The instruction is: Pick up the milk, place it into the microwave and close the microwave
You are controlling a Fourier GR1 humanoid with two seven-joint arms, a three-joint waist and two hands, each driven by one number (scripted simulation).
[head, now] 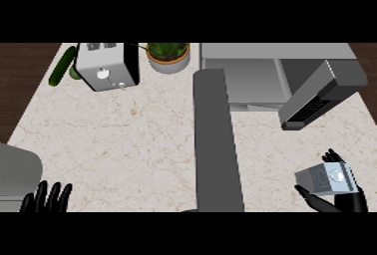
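Note:
A grey milk carton (328, 178) with a round cap sits tilted at the lower right. My right hand (346, 199) holds it, fingers curled behind it and the thumb under its left side. The microwave (250, 74) stands at the back right with its cavity showing and its door (320, 94) swung out toward me on the left. My left hand (48, 199) rests open at the lower left edge, fingers up.
A toaster (106, 67), a potted plant (169, 56) and a cucumber (63, 67) stand along the back left. The microwave's long grey door (217, 144) runs down the middle of the marble counter (125, 144). A grey block (15, 174) shows at the left edge.

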